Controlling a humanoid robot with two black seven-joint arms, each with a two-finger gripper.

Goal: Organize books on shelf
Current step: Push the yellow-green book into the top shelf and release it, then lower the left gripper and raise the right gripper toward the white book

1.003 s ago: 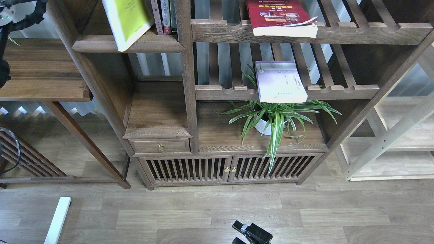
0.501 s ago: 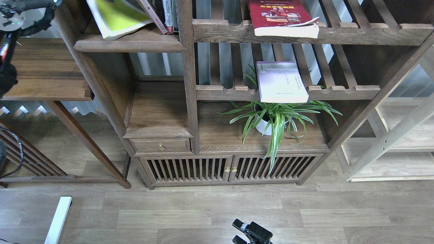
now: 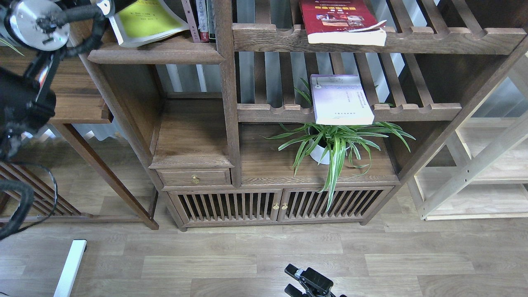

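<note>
The yellow-green book (image 3: 146, 18) lies tilted on the solid dark shelf (image 3: 156, 54) at the top left. Its right edge rests against narrow upright spines (image 3: 200, 20). My left arm reaches up from the left, and my left gripper (image 3: 115, 5) sits at the book's upper left corner. The frame's top edge cuts the gripper off, so its fingers are not clear. The red book (image 3: 338, 18) lies flat on the upper slatted rack. On the lower slatted rack lies the pale lavender book (image 3: 340, 99). My right gripper (image 3: 291, 280) hangs low over the floor, open and empty.
A potted spider plant (image 3: 334, 144) stands on the ledge under the lavender book. A brass-knobbed drawer (image 3: 194, 177) and slatted cabinet doors (image 3: 280, 204) sit below. A wooden side table (image 3: 78, 99) stands left of the bookcase, and a pale wooden rack (image 3: 478, 173) stands to its right.
The yellow-green book went from standing steeply at the shelf's front edge to lying flatter and further in. My left arm has swung into view from the left. The right gripper has barely moved.
</note>
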